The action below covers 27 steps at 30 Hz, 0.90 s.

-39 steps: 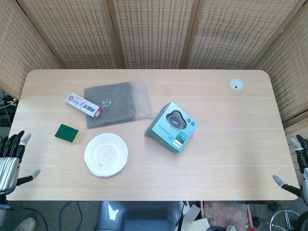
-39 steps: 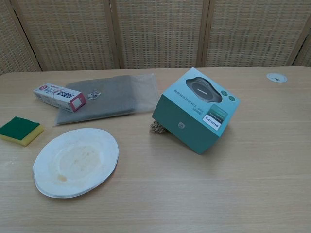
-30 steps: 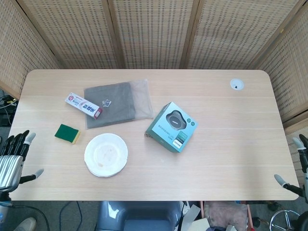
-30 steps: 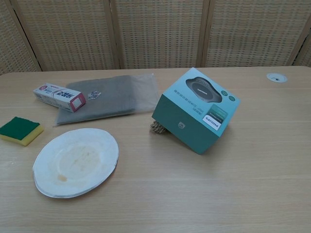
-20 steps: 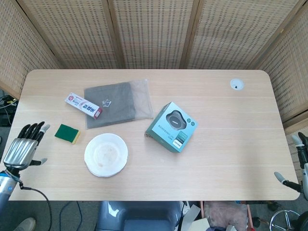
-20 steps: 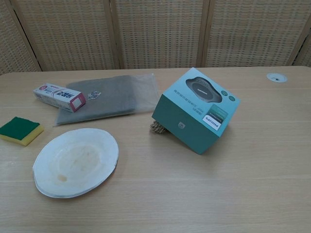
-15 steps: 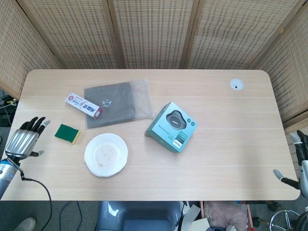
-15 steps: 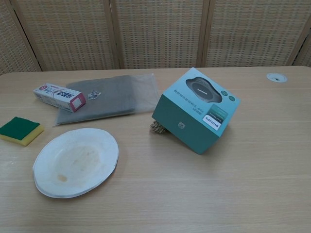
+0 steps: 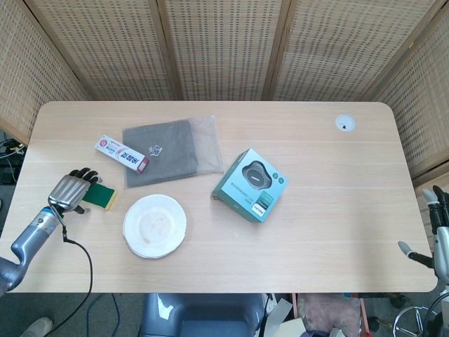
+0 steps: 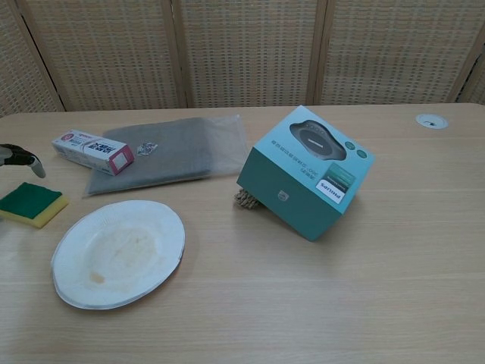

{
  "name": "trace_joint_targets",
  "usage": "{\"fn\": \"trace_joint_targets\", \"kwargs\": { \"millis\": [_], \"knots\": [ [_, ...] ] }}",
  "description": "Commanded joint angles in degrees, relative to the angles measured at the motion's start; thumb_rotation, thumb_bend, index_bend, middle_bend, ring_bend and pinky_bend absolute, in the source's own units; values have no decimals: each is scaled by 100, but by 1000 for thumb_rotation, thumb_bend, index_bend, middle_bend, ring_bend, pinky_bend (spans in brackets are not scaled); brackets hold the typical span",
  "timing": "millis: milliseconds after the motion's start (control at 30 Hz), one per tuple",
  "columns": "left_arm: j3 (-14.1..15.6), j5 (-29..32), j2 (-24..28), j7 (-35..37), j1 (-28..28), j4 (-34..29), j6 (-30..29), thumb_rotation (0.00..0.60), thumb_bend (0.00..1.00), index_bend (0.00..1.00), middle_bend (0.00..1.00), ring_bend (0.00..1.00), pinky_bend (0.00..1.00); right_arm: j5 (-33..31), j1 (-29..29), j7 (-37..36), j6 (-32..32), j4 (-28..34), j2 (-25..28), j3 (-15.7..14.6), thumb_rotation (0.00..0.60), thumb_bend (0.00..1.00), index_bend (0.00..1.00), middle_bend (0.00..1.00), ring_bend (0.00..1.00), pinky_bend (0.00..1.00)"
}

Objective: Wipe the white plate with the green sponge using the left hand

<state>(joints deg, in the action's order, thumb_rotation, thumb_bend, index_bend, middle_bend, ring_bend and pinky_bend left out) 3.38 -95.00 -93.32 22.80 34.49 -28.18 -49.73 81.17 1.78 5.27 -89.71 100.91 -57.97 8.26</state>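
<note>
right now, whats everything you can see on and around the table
sponge: 1, green top with a yellow base, left edge of the table, beside the plate
plate: 1, white with brownish stains, front left
toothpaste box: 1, white and red, back left, one end on the pouch
pouch: 1, grey in clear plastic, back left
box: 1, teal, centre, tilted
table: 1, light wood, with a small white round fitting at its back right
screen: woven, tan, behind the table
left hand: at the sponge's left side, contact unclear
right hand: off the table's right edge, holding nothing
</note>
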Motion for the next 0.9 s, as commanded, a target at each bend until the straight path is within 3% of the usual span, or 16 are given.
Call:
{"fn": "trace_joint_targets", "kwargs": {
  "millis": [33, 367, 600, 767, 867, 900],
  "knots": [
    [60, 7, -267, 170, 164, 287, 202, 600, 0, 258, 200, 129, 190, -49, 23, 13, 48, -11, -3, 14, 600, 0, 0, 0, 0, 0],
    [165, 5, -532, 375, 274, 686, 149, 600, 0, 419, 343, 219, 301, -99, 44, -3, 88, -25, -4, 28, 600, 0, 0, 0, 0, 0],
    [174, 64, -562, 459, 291, 749, 93, 600, 2, 460, 381, 288, 382, -93, 42, -32, 99, -5, 18, 17, 600, 0, 0, 0, 0, 0],
    [141, 54, -402, 575, 303, 532, -330, 600, 92, 490, 405, 311, 409, -62, 27, -79, 78, 14, 41, 6, 600, 0, 0, 0, 0, 0],
    [112, -24, -183, 465, 333, 186, -881, 600, 155, 505, 419, 317, 419, -64, 21, -115, 71, 14, 54, 9, 600, 0, 0, 0, 0, 0],
    [96, -129, 0, 396, 406, -202, -1276, 600, 155, 505, 420, 317, 420, -63, 19, -138, 71, 15, 64, 10, 600, 0, 0, 0, 0, 0]
  ]
}}
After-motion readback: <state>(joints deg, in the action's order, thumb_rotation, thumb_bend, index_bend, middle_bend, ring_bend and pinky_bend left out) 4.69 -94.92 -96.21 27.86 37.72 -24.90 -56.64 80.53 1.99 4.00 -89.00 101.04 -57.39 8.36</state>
